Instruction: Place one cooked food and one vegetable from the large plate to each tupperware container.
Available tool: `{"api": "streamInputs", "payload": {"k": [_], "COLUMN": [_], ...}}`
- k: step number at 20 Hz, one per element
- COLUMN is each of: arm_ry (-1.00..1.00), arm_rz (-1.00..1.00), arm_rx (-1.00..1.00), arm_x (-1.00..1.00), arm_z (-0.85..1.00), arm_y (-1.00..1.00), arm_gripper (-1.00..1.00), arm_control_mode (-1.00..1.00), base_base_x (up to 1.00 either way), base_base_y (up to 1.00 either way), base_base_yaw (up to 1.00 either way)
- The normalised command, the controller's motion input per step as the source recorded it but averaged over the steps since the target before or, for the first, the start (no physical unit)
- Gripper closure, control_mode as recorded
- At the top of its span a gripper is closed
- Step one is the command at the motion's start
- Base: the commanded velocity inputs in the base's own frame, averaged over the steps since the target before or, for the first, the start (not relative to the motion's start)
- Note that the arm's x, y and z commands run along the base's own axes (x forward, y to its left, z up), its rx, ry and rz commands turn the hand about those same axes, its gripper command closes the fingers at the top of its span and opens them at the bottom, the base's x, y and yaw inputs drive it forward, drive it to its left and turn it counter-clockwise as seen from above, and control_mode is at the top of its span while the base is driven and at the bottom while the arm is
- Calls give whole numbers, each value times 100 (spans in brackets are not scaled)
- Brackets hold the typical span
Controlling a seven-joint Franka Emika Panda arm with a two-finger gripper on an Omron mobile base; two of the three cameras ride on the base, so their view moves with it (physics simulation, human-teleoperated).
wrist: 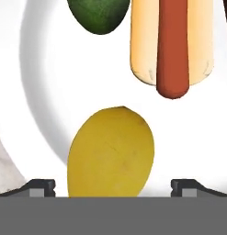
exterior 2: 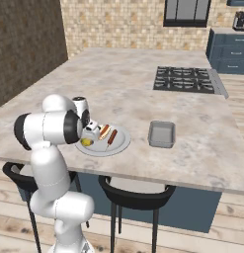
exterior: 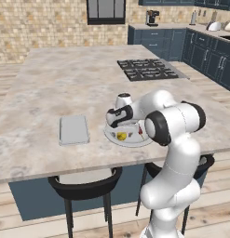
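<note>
One large plate [wrist: 36, 105], round, light, on the bench [exterior: 51, 83] near its front edge. Contents: yellow potato [wrist: 110, 153], dark green vegetable [wrist: 99, 16], hot dog in bun [wrist: 172, 46]. Tool [wrist: 112, 186] directly over the potato (fingers spread wide either side). Two grey tupperware containers [exterior 2: 161, 134] well apart from the plate, one on each side.

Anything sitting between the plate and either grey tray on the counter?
No. In the left base view the counter between the large plate and one grey tray is bare; the right base view shows a bare gap to the other tray.
</note>
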Motion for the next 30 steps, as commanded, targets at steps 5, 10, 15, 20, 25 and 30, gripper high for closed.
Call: {"api": "streamInputs", "payload": {"k": [5, 10, 15, 20, 25, 30], "arm_ry": [-2, -2, 0, -1, -3, -20], "arm_rz": [-1, 0, 0, 0, 1, 24], "arm_rx": [-1, 0, 0, 0, 1, 5], "arm_x": [0, 5, 0, 0, 0, 3], "arm_z": [-26, -12, -2, 3, 56, 98], "arm_y": [0, 0, 0, 0, 4, 64], "arm_gripper": [-100, -100, 100, 100, 100, 100], "arm_control_mode": [-100, -100, -100, -100, -100, -100], "base_base_x": [0, 0, 0, 0, 0, 0], "base_base_y": [0, 0, 0, 0, 0, 0], "base_base_yaw": [0, 0, 0, 0, 0, 0]}}
